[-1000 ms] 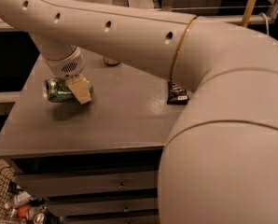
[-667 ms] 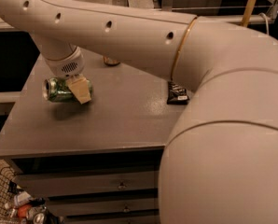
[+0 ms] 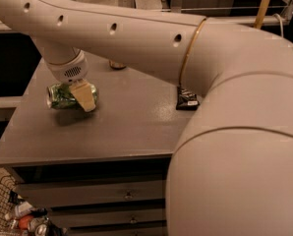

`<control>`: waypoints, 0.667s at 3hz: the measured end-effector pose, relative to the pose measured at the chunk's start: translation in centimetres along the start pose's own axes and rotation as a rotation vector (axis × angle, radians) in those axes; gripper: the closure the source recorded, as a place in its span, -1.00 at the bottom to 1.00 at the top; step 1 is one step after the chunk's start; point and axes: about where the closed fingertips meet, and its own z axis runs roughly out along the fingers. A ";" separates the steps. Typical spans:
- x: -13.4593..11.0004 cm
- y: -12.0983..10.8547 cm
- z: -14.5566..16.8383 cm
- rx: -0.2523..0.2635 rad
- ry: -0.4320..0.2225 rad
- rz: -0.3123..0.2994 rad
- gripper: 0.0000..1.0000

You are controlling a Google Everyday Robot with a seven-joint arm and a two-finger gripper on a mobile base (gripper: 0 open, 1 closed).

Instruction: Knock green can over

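Note:
The green can (image 3: pixel 60 96) lies on its side at the left of the grey table top (image 3: pixel 127 127), its silver end facing left. My gripper (image 3: pixel 81 96) hangs from the white arm over the can's middle. One pale finger (image 3: pixel 84 97) shows in front of the can and covers part of it. The can's right end shows just to the right of the finger.
A small dark packet (image 3: pixel 187 100) lies on the table to the right, by my arm. The base of another can (image 3: pixel 117 65) shows at the back, mostly hidden by the arm. Drawers (image 3: pixel 127 195) sit below the table. A wire basket with litter (image 3: pixel 18 215) is at the bottom left.

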 end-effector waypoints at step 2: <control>0.0 -0.1 0.1 0.004 -0.002 0.000 -1.00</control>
